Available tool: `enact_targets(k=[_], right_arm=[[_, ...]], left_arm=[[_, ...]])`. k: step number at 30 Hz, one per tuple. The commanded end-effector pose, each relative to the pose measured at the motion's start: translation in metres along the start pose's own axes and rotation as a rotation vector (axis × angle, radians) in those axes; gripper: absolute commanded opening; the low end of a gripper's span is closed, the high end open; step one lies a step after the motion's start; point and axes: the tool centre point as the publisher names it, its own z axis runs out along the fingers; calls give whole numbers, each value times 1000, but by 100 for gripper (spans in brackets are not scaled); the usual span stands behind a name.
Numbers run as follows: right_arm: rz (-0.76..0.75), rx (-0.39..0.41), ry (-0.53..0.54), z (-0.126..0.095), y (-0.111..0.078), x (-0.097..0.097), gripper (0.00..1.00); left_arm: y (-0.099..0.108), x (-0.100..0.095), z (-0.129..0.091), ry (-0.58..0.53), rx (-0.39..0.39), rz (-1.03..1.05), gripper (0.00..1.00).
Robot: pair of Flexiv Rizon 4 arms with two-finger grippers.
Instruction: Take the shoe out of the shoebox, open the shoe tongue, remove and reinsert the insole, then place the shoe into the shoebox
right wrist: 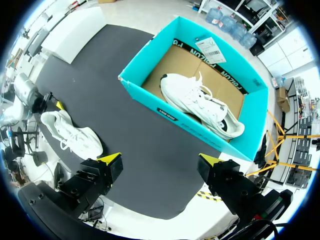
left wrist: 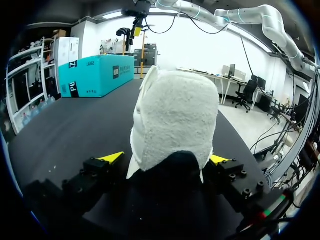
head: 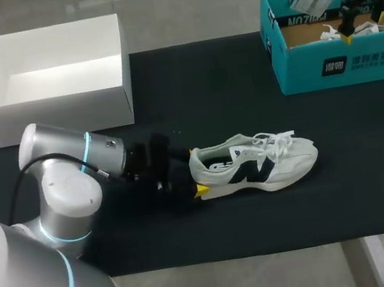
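Lower left: your left arm (head: 73,179) lies low across the black mat (head: 189,85), with the left gripper (head: 195,172) straddling the heel of the shoe (head: 262,165) at centre. Can't tell if it grips. Upper right: your right gripper (head: 363,23) hangs wide open, pointing down over the teal shoebox (head: 343,74).

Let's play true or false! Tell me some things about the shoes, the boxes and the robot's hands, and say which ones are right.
1. A shoe lies on the black mat. True.
2. The teal box is empty. False: a second shoe lies in it.
3. The right gripper holds a shoe. False: it is open and empty, above the teal box.
4. The left gripper is at the heel of the shoe on the mat. True.
5. The white box has a shoe in it. False: no shoe is in it.
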Motion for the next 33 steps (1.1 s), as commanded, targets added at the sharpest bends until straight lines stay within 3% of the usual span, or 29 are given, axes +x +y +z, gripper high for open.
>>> enact_targets(k=[1, 7, 8, 10, 11, 12, 13, 14, 33], right_arm=[[0, 0, 0, 0, 0, 0, 100], [0, 0, 0, 0, 0, 0, 100], [0, 0, 0, 0, 0, 0, 100], [0, 0, 0, 0, 0, 0, 100], [0, 0, 0, 0, 0, 0, 100], [0, 0, 0, 0, 0, 0, 100], [0, 0, 0, 0, 0, 0, 100], [0, 0, 0, 0, 0, 0, 100], [0, 0, 0, 0, 0, 0, 100]], left_arm=[[0, -3, 10, -1, 4, 0, 100], [3, -6, 13, 2, -4, 11, 100], [3, -7, 14, 2, -5, 11, 96], [4, -9, 14, 4, -7, 13, 68], [5, -9, 14, 4, -8, 14, 46], [5, -9, 14, 5, -9, 14, 33], [5, -10, 14, 7, -10, 14, 11], [4, -10, 13, 8, -10, 15, 0], [1, -9, 9, 16, -15, -26, 0]])
